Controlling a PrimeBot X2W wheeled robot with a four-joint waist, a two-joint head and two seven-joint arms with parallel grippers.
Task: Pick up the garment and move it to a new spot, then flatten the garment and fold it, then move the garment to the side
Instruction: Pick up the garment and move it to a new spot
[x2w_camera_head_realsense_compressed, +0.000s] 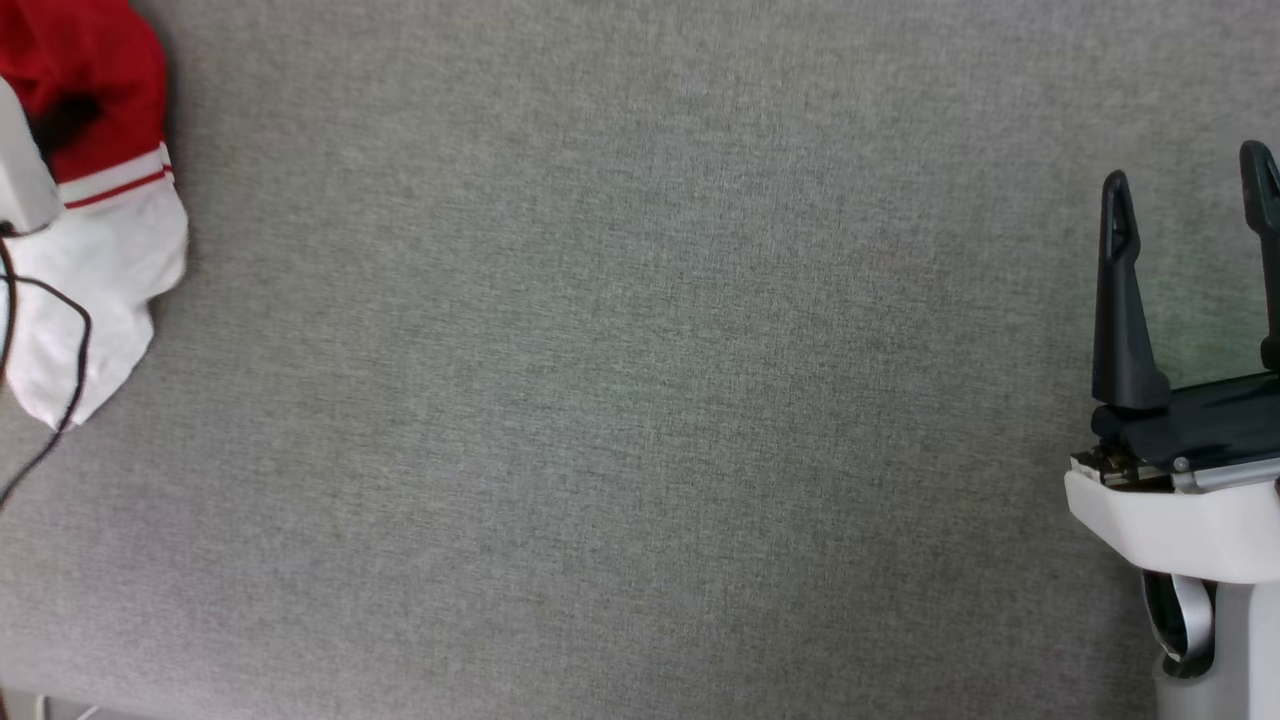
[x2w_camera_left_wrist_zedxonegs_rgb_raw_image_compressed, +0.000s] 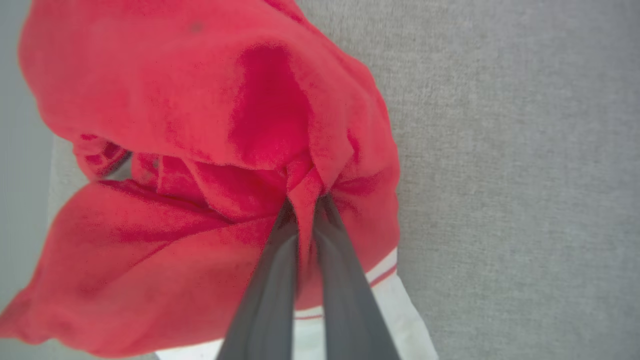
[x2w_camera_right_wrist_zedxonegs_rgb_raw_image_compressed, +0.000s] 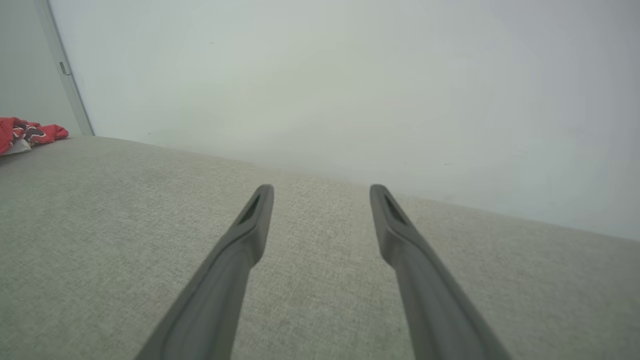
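Three cameras: one high overhead, one pressed close to cloth, one low and level.

The head view looks steeply down on the grey fabric surface (x2w_camera_head_realsense_compressed: 620, 380) from well above, with the garment (x2w_camera_head_realsense_compressed: 100, 190) cut by its upper left edge and the right gripper (x2w_camera_head_realsense_compressed: 1187, 170) at its right edge. The left wrist view looks down along the left gripper (x2w_camera_left_wrist_zedxonegs_rgb_raw_image_compressed: 306, 202) from very near the garment, the same grey surface at its right. The right wrist view sits low, facing almost level across that surface toward a pale wall (x2w_camera_right_wrist_zedxonegs_rgb_raw_image_compressed: 350, 75); the garment lies far off at its left edge. All three share the surface and the garment.
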